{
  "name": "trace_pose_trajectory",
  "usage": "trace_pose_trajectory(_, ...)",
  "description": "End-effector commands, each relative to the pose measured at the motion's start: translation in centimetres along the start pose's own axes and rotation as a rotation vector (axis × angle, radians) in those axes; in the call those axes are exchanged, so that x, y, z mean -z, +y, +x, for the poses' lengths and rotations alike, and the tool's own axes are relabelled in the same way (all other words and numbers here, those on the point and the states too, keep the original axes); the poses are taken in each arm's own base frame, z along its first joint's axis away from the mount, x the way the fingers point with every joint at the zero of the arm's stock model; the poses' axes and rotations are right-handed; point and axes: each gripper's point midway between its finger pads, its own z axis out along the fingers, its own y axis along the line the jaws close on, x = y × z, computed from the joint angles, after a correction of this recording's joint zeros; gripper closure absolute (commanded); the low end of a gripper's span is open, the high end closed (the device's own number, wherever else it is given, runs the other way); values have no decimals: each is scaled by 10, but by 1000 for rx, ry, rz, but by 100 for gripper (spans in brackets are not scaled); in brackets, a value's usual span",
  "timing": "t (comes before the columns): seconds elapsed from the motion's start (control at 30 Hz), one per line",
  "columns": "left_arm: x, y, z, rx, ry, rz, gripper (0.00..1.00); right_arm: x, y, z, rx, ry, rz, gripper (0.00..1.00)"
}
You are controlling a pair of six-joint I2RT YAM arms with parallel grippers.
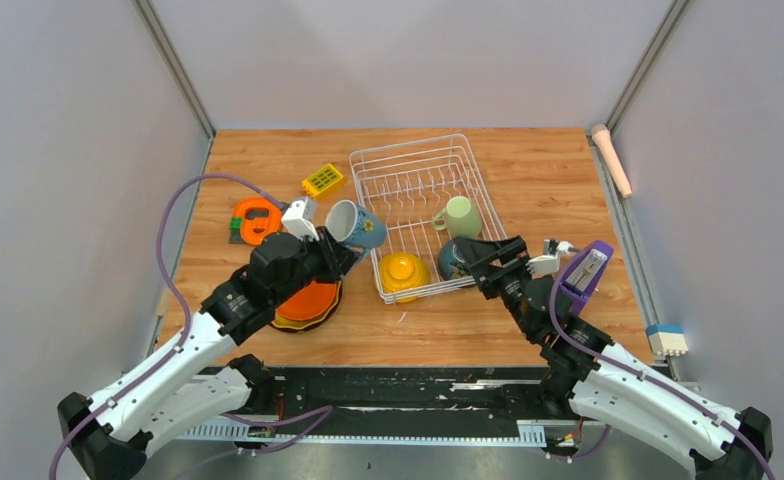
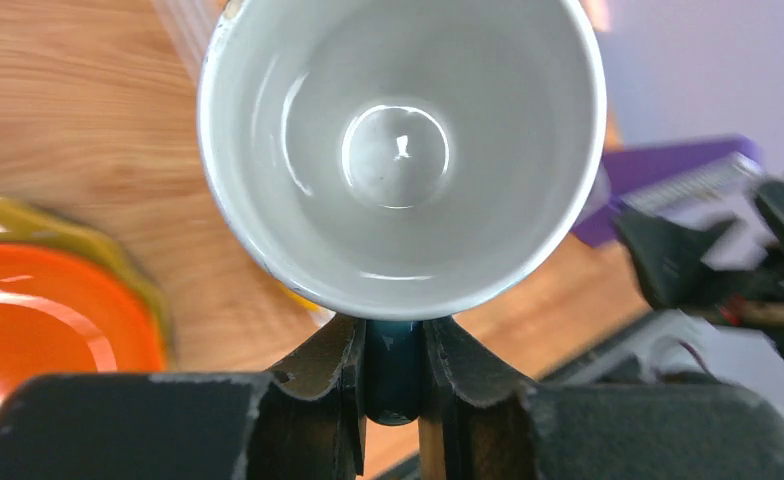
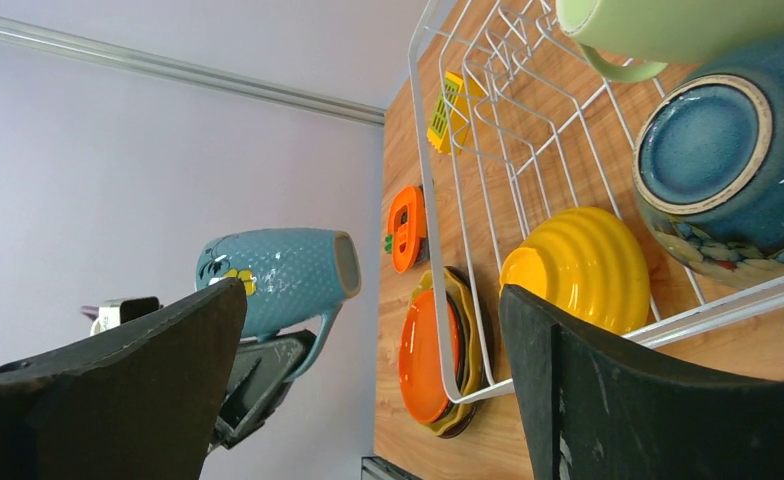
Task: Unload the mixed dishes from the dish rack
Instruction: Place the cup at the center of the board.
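Wooden table [image 1: 548, 170], grey walls [image 1: 68, 150]. Left of the dish rack [image 1: 418, 160], the left gripper [image 2: 393, 345] clamps the blue mug [image 1: 356, 225]; the right gripper [image 3: 373, 300] gapes at the rack's near corner.

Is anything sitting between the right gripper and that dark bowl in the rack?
Only the dish rack's near rim wire, crossing low before the dark bowl; nothing else visible blocks the open right gripper.

A wooden tabletop [image 1: 528, 330] with warm orange grain fills the middle of the enclosure. Plain pale lilac-grey walls [image 1: 68, 150] rise from its left, far and right edges, with slanted metal posts [image 1: 175, 65] at its two far corners. A pinkish cylinder [image 1: 612, 158] lies along its right edge, and a black strip [image 1: 408, 385] runs along its near edge. The light is soft and even.
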Motion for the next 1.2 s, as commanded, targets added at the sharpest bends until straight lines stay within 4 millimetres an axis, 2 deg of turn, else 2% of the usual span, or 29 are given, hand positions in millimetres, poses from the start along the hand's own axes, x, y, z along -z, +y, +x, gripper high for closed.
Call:
trace_pose_trajectory(0.0,18,53,-53,-71,-180,-381,100,0,-8,-7,28,-38,27,0)
trace_pose_trajectory(0.13,13,85,-60,-135,-157,-629,100,-1,-10,-8,33,-46,38,0)
trace_pose_trajectory(0.23,-9,100,-62,-224,-112,-738,100,-1,-8,-8,41,-43,36,0)
trace_pose_trajectory(0.27,-16,112,-60,-252,-91,-796,100,-1,-10,-7,54,-36,45,0)
trace_pose_trajectory(0.3,-19,111,-66,-248,-89,-812,100,0,-14,-6,66,-31,57,0)
trace_pose_trajectory(0.4,-37,130,-70,-233,-54,-870,100,1,-17,-6,83,-27,71,0)
trace_pose_trajectory(0.53,-55,153,-74,-178,-46,-876,100,2,-17,-8,101,-30,77,0)
trace_pose_trajectory(0.7,-61,191,-80,-114,-58,-901,100,2,-22,-12,109,-56,96,0)
trace_pose_trajectory(0.73,-66,192,-81,-99,-59,-874,100,1,-23,-12,111,-58,98,0)
trace_pose_trajectory(0.77,-65,203,-80,-80,-52,-882,100,1,-23,-12,112,-57,100,0)
trace_pose_trajectory(0.8,-72,204,-83,-71,-64,-848,100,1,-25,-12,113,-59,105,0)
trace_pose_trajectory(0.87,-75,219,-86,-73,-83,-849,100,0,-28,-12,111,-63,112,0)
trace_pose_trajectory(0.93,-82,232,-81,-82,-72,-858,100,0,-29,-12,112,-65,116,0)
trace_pose_trajectory(1.17,-102,247,-63,-67,2,-859,100,1,-34,-14,121,-74,129,0)
